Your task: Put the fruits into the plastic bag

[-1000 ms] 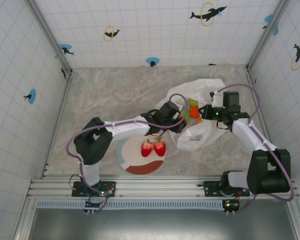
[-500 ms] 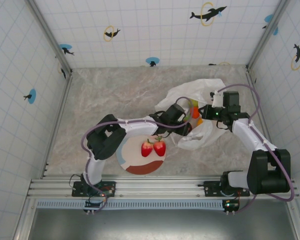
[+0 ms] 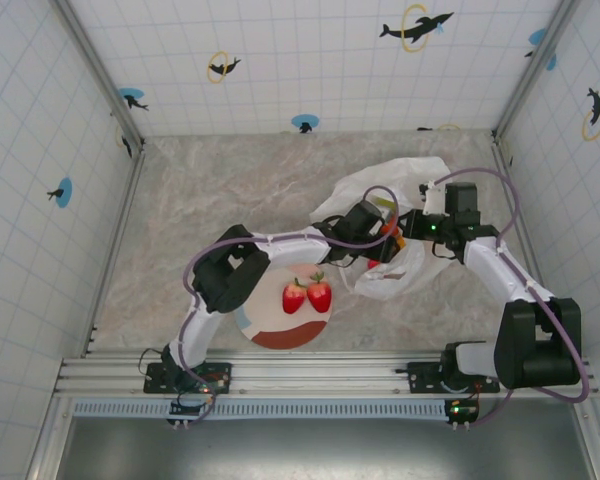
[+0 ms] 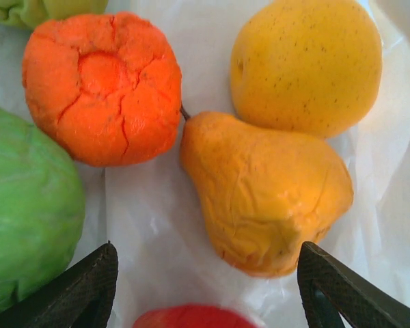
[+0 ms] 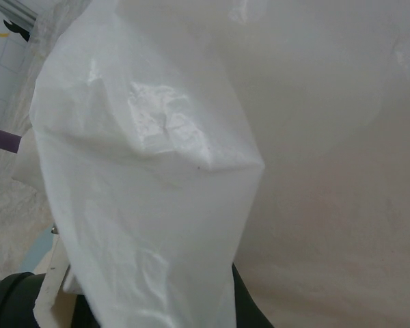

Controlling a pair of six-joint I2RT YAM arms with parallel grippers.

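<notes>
A grey marbled table (image 3: 230, 190) sits inside white tiled walls (image 3: 280, 60) dotted with dolphin stickers. Two robot arms are bolted at its near edge.

One round pastel-patched plate (image 3: 280, 335) lies close to the near edge, a little left of centre. Two red strawberries (image 3: 294, 296) rest side by side on it, touching.

One white plastic bag (image 3: 390, 280) lies crumpled to the right of the plate, its near-left side just beside the plate's rim. Its far side stops short of the far-right corner.

The left arm crosses over the plate's far edge, and the left gripper (image 3: 378, 234) is at the bag's mouth. In its wrist view the left gripper (image 4: 205, 253) has its two dark fingertips (image 4: 82, 290) spread wide, holding nothing.

Beyond the fingertips, six fruits rest on the bag's film:
- one orange citrus ball (image 4: 102, 89)
- one yellow round fruit (image 4: 307, 65)
- one yellow-orange pear (image 4: 266, 191), touching both of those
- one green apple (image 4: 27, 232) at the left
- a sliver of a second green fruit (image 4: 41, 8) at the top edge
- the top of one red fruit (image 4: 191, 318) between the fingers

The right gripper (image 3: 412, 222) is at the bag's right rim, closed and apparently pinching the film. White plastic presses close to its wrist camera.

Bare marble spreads across the left and far parts of the table. A narrower strip runs between the bag and the right wall.
</notes>
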